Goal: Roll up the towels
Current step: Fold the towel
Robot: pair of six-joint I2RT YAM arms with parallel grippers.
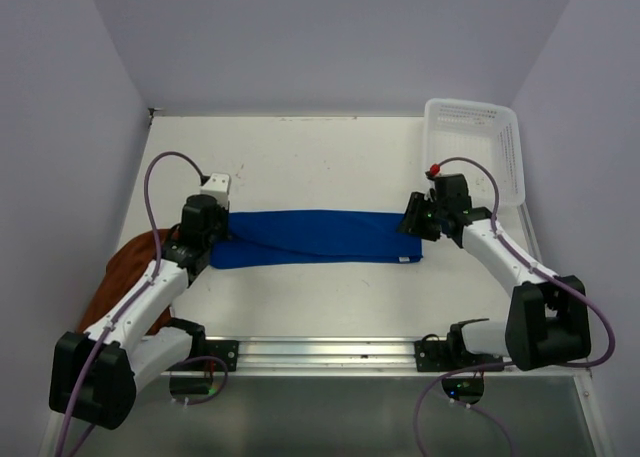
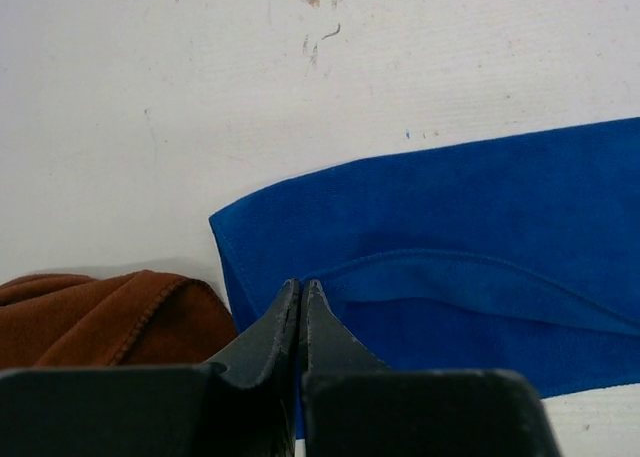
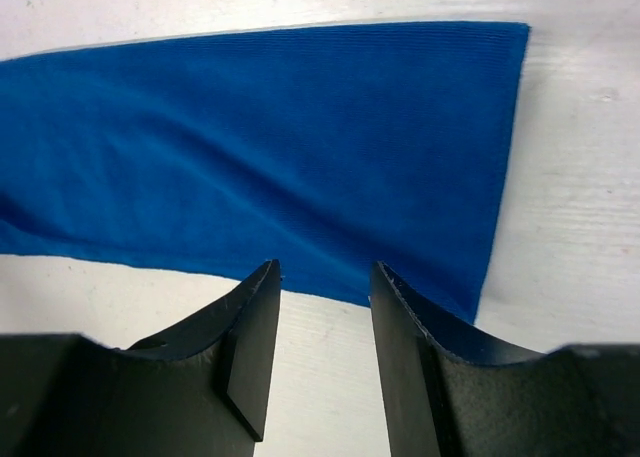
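Showing the blue towel [image 1: 320, 237] lying flat on the tabletop [image 1: 320, 157] as a long folded band, running left to right between the two arms. Showing no rolled portion at either end. Showing, in the left wrist view, a fold edge running lengthwise along the blue towel [image 2: 450, 237].

Pressing the left fingers [image 1: 218, 229] fully together, with no gap at the tips. Pointing the left fingers [image 2: 285, 322] at the left end of the band, tips lying about midway across that end. Not showing whether any cloth is being pinched there: cannot tell from either view.

Holding the right fingers [image 1: 412, 222] partly apart, at a middling spread, with nothing gripped between them. Positioning the right fingers [image 3: 255, 327] over the near edge of the band's right end. Showing bare tabletop through the lower part of the gap and the blue towel [image 3: 280, 147] spreading away beyond the tips, its right-hand edge lying straight and square.

Showing the brown towel [image 1: 125, 272] lying bunched and unrolled at the left edge of the tabletop, partly hidden under the left arm. Showing the brown towel [image 2: 90, 322] just beside the blue band's left end; contact between the two is hidden behind the fingers.

Showing a white perforated basket [image 1: 475, 147] standing upright at the far right corner, beyond the right arm and apart from both towels.
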